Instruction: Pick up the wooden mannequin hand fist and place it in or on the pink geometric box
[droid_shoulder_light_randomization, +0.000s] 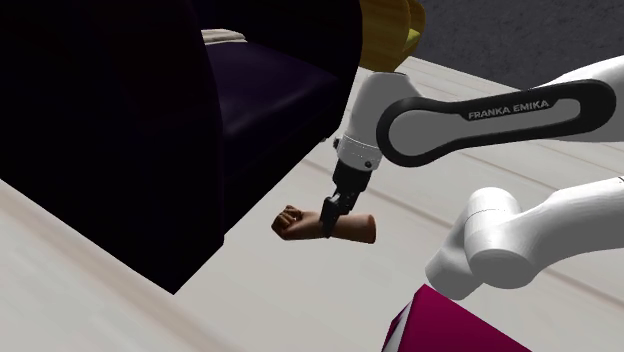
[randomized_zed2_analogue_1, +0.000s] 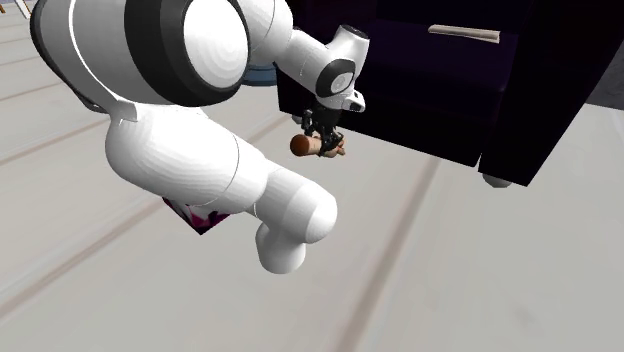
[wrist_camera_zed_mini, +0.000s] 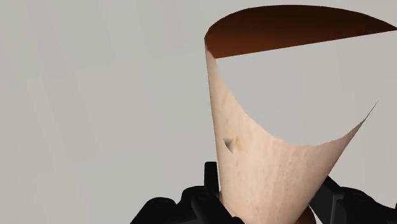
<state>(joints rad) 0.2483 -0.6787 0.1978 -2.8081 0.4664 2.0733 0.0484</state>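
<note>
The mannequin hand (droid_shoulder_light_randomization: 298, 222) is skin-toned with a brown cut end. It lies level, with the fist toward the shoulder view's left and the forearm stub toward the right. My black gripper (droid_shoulder_light_randomization: 331, 218) comes down from above and is shut on its forearm. In the second exterior view the hand (randomized_zed2_analogue_1: 312, 146) hangs under the gripper (randomized_zed2_analogue_1: 322, 138), beside the dark sofa. In the wrist view the forearm (wrist_camera_zed_mini: 273, 165) is clasped between the fingers (wrist_camera_zed_mini: 213, 186). The pink box (droid_shoulder_light_randomization: 455, 325) sits at the bottom edge under the arm's elbow, and the arm partly hides the same box (randomized_zed2_analogue_1: 200, 216) in the second exterior view.
A large dark purple sofa (droid_shoulder_light_randomization: 150, 130) stands close to the hand, on the shoulder view's left. A yellow object (droid_shoulder_light_randomization: 395, 25) sits behind the sofa. Pale plank floor (randomized_zed2_analogue_1: 480, 270) spreads around. The white arm (randomized_zed2_analogue_1: 200, 150) takes up much of the second exterior view.
</note>
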